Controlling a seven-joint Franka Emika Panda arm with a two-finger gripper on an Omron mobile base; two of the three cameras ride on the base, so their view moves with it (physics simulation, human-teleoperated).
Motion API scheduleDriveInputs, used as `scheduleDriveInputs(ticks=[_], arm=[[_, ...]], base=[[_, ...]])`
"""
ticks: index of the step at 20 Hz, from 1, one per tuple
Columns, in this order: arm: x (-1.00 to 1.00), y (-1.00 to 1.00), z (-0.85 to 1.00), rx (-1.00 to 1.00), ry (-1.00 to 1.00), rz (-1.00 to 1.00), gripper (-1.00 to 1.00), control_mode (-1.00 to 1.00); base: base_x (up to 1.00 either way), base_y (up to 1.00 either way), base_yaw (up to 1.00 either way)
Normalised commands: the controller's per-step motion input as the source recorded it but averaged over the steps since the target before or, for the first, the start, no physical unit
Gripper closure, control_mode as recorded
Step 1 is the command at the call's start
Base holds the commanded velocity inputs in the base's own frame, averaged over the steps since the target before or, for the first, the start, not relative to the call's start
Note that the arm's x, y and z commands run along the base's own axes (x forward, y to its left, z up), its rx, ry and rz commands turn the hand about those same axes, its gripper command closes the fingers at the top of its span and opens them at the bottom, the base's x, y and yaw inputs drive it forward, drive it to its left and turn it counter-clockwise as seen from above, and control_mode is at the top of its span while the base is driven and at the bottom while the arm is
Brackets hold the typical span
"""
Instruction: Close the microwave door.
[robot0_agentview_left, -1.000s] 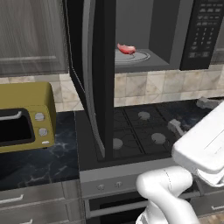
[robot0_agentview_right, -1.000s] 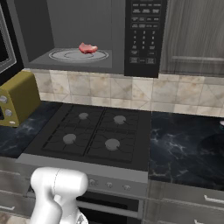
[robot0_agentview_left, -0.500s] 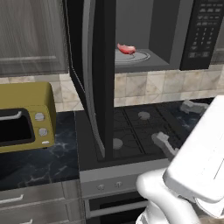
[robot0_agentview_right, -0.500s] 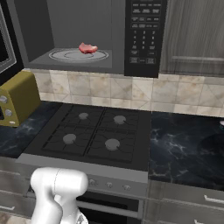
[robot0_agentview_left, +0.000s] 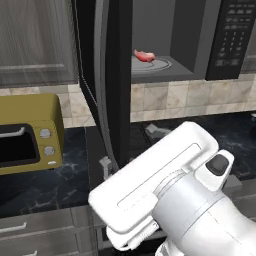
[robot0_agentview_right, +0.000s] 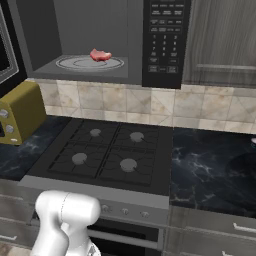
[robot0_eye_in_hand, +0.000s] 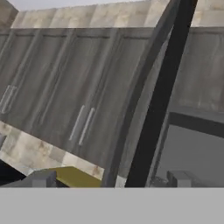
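The gripper (robot0_eye_in_hand: 109, 178) is open and holds nothing; its two fingertips (robot0_eye_in_hand: 41, 178) stand well apart. The edge of the microwave door (robot0_eye_in_hand: 164, 94) and its grey handle (robot0_eye_in_hand: 133, 94) lie between them, a little beyond. The microwave door (robot0_agentview_left: 112, 75) stands swung wide open, edge-on. Past it, the microwave (robot0_agentview_right: 100, 37) cavity holds a red item (robot0_agentview_right: 100, 54) on the turntable (robot0_agentview_right: 87, 63). Below sit the stove (robot0_agentview_right: 107, 155) and the yellow toaster oven (robot0_agentview_left: 30, 132) on the counter (robot0_agentview_right: 212, 165).
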Motion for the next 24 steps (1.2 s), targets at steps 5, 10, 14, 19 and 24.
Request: scheduleDriveInputs(ticks=[5, 10, 14, 19, 24], arm=[[0.26, 0.60, -0.13, -0.09, 0.00, -0.50, -1.00, -1.00], [0.22, 0.35, -0.01, -0.02, -0.05, -0.47, -1.00, -1.00], [0.36, 0.02, 0.00, 0.00, -0.10, -0.34, -1.00, -1.00], [0.67, 0.00, 0.00, 0.00, -0.01, -0.29, -1.00, -1.00], [0.68, -0.11, 0.00, 0.00, 0.00, -0.31, -1.00, -1.00]], base=[[0.00, 0.00, 0.00], [0.00, 0.00, 0.00], [0.00, 0.00, 0.00], [0.00, 0.00, 0.00], [0.00, 0.00, 0.00]])
